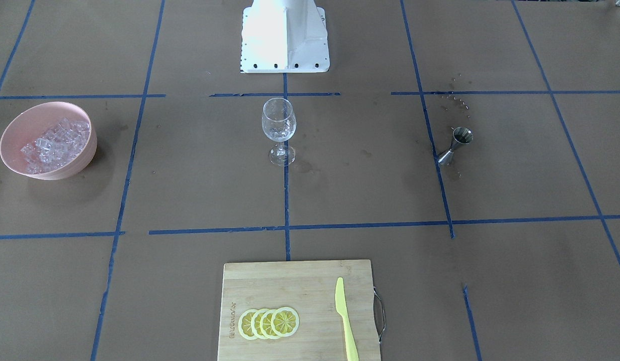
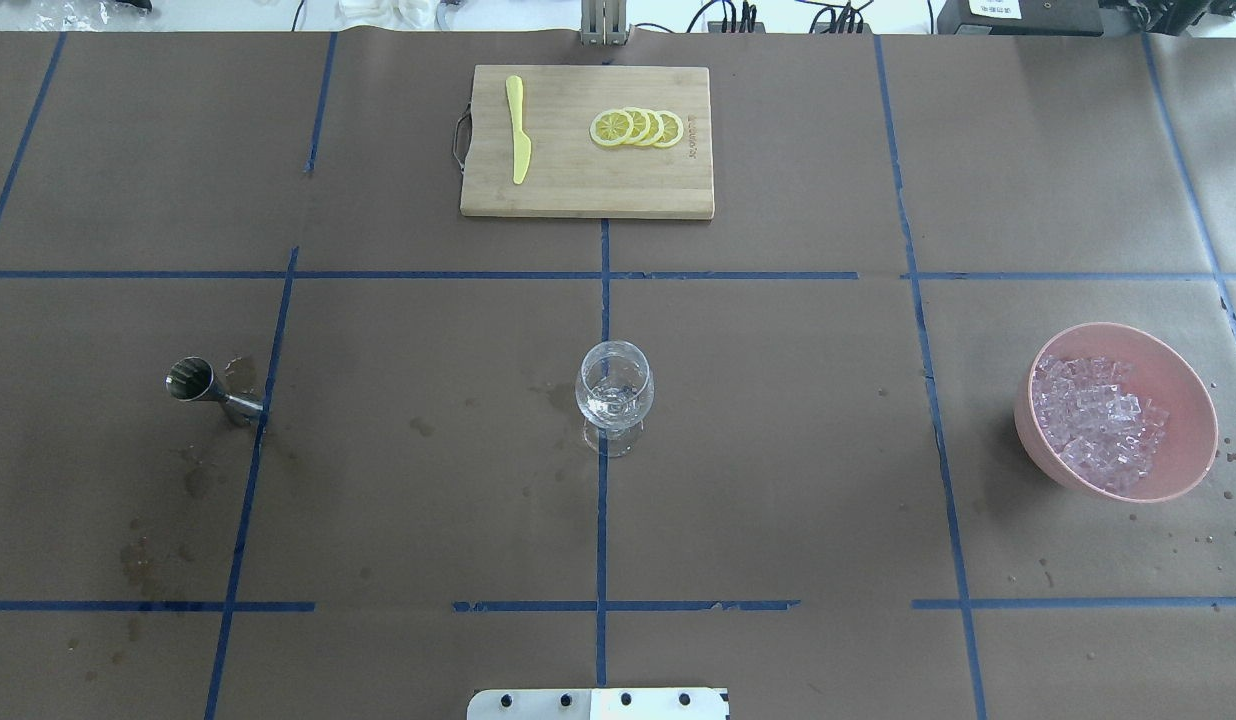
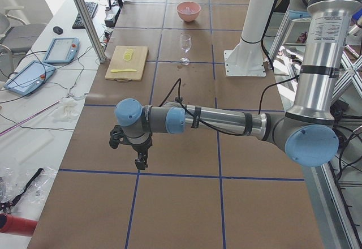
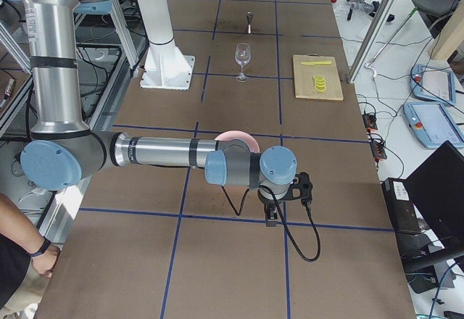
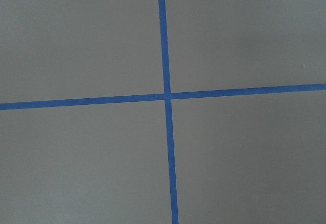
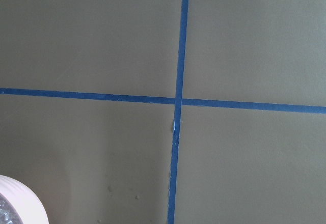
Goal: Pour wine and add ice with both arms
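Brown paper gridded with blue tape (image 5: 165, 95) fills the view under my left gripper (image 3: 139, 157), which hangs over a tape crossing at the table's left end with its fingers pointing down. I cannot tell whether they are spread or pressed together. My right gripper (image 4: 272, 214) hangs the same way at the right end, and its state is just as unreadable. The rim of the one pink bowl (image 2: 1168, 368) cuts into a corner of its wrist view.

The ice (image 2: 1098, 420) is heaped in that bowl, more cubes than I can count. One wine glass (image 2: 615, 398) stands upright at the table's centre on a tape line, well apart from the bowl on the right and from the one steel jigger (image 2: 203, 385) on the left. Wide stretches of paper lie between them.

At the far edge sits one wooden cutting board (image 2: 578, 190) carrying four overlapping lemon slices (image 2: 638, 128) and one yellow knife (image 2: 518, 140). My white base (image 1: 285, 40) sits at the near edge.
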`<state>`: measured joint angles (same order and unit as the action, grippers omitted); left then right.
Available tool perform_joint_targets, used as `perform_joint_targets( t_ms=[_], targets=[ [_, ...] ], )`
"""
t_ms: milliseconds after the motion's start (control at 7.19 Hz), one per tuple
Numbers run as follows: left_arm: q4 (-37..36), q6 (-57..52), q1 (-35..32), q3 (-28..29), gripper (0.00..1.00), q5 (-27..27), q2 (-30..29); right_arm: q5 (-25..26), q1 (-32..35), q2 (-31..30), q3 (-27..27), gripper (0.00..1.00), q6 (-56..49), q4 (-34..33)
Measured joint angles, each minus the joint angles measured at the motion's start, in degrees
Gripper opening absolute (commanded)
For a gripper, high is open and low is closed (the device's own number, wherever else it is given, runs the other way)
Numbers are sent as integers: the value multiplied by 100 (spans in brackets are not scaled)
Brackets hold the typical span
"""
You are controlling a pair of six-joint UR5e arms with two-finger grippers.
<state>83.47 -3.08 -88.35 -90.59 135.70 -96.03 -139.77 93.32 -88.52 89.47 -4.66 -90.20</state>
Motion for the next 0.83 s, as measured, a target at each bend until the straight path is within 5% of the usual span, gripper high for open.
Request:
perform_joint_targets(
  t_ms=[278, 835],
  targets=[
    [5, 14, 0, -204, 100, -2, -23, 21, 2, 1, 86, 100, -4, 9],
    [-17, 1232, 106, -1893, 100, -161, -486, 9, 2, -35, 334, 100, -2, 11]
  ],
)
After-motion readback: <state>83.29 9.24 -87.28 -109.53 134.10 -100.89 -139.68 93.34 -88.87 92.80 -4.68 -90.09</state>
